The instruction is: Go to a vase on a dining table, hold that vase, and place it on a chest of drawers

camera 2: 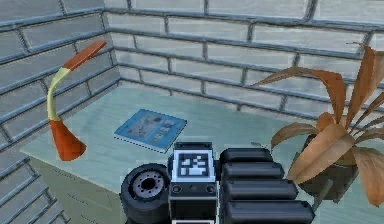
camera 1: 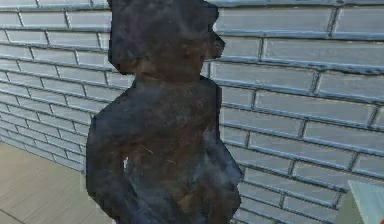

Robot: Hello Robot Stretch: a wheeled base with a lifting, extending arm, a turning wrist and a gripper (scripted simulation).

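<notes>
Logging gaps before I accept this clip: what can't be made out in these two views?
Dark statue: forward view's top and bottom edges cut off its top and base.
Gripper: far end lost at the arm side view's bottom edge; whether it holds anything cannot be told.
Potted plant: pot partly behind the arm.

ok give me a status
fingers hard to make out at the arm's dark end, can't tell if holding anything. pale green top carries orange lamp, blue book, potted plant. dark statue close ahead.
</notes>
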